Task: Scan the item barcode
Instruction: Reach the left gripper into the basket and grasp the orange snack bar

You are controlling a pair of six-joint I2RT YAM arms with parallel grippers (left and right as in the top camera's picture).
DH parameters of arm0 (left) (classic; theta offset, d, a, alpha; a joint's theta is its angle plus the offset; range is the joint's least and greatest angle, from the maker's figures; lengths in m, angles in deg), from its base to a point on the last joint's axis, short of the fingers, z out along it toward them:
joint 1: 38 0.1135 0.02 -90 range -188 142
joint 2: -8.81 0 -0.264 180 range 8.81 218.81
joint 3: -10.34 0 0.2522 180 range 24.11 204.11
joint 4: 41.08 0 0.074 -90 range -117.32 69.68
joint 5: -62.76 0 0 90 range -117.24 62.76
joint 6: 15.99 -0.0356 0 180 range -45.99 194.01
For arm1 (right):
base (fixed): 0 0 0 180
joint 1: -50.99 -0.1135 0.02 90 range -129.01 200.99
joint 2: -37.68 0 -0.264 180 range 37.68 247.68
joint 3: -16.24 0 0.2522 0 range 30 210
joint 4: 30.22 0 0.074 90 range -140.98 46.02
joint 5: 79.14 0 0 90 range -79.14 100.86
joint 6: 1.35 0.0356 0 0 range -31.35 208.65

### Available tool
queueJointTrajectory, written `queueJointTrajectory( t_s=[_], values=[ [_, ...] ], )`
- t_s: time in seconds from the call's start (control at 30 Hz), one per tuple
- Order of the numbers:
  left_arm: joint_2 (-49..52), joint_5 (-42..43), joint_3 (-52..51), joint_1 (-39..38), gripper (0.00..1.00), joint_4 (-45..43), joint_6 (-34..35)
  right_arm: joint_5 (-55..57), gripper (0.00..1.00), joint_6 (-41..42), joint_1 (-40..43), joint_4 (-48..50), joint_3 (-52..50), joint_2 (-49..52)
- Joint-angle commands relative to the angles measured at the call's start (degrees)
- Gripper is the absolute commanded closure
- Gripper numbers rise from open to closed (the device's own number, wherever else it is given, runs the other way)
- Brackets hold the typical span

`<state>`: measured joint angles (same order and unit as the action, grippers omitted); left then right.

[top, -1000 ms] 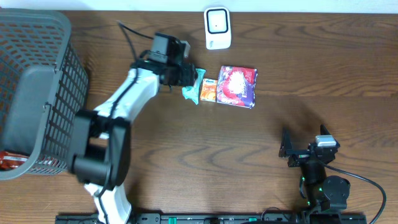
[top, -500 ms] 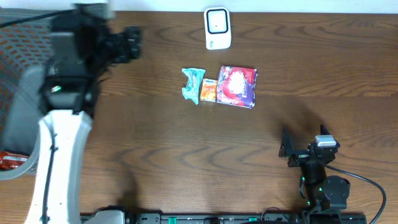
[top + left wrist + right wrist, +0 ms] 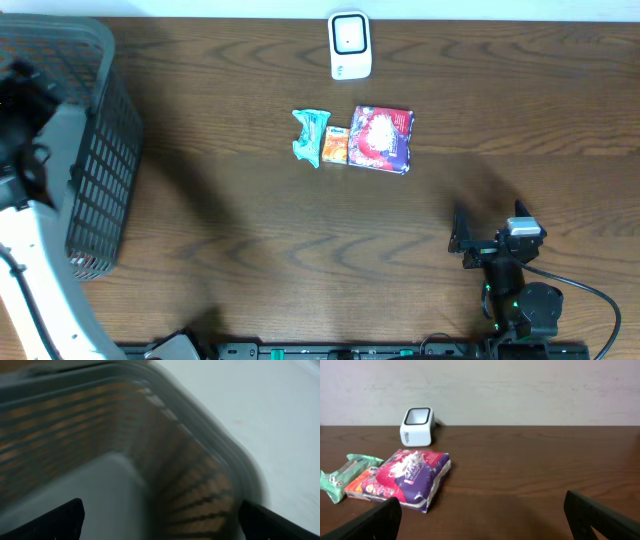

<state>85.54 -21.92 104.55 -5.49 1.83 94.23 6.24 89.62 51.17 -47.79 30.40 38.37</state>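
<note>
Three items lie together mid-table: a crumpled teal packet [image 3: 311, 135] [image 3: 342, 476], a small orange box [image 3: 335, 146] [image 3: 360, 482] and a purple and red packet [image 3: 381, 139] [image 3: 410, 475]. The white scanner [image 3: 350, 45] [image 3: 417, 426] stands behind them at the far edge. My left arm [image 3: 40, 210] is at the far left over the dark mesh basket [image 3: 100, 150]. Its gripper [image 3: 162, 520] is open, with only the blurred basket [image 3: 210, 450] beneath it. My right gripper [image 3: 482, 517] [image 3: 462, 240] rests open near the front right, facing the items, with nothing between its fingers.
The basket fills the table's left end. A pale wall [image 3: 520, 390] rises behind the far edge. Bare wood lies between the right gripper and the items.
My left gripper let go of the teal packet, opened wide and swung far left to above the basket. The packet stays beside the orange box. The right arm has not moved.
</note>
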Motion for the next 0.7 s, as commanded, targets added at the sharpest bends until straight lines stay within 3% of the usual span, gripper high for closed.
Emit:
queueJointTrajectory(
  t_s=[0.0, 0.1, 0.33, 0.67],
  values=[
    [1.79, -3.04, 0.57, 4.92, 0.02, 3.74, 7.96, 0.22, 0.01, -0.20, -0.28, -0.24, -0.09, -0.35],
    [3.87, -8.55, 0.55, 7.74, 0.02, 7.89, 15.21, 0.22, 0.01, -0.20, -0.28, -0.24, -0.09, -0.35],
    [12.50, -21.11, 0.46, 9.05, 0.02, 12.96, 19.39, 0.22, 0.01, -0.17, -0.28, -0.24, -0.09, -0.35],
    [27.58, -23.45, 0.42, 9.84, 0.02, 16.06, 24.33, 0.22, 0.01, -0.17, -0.28, -0.24, -0.09, -0.35]
  ],
)
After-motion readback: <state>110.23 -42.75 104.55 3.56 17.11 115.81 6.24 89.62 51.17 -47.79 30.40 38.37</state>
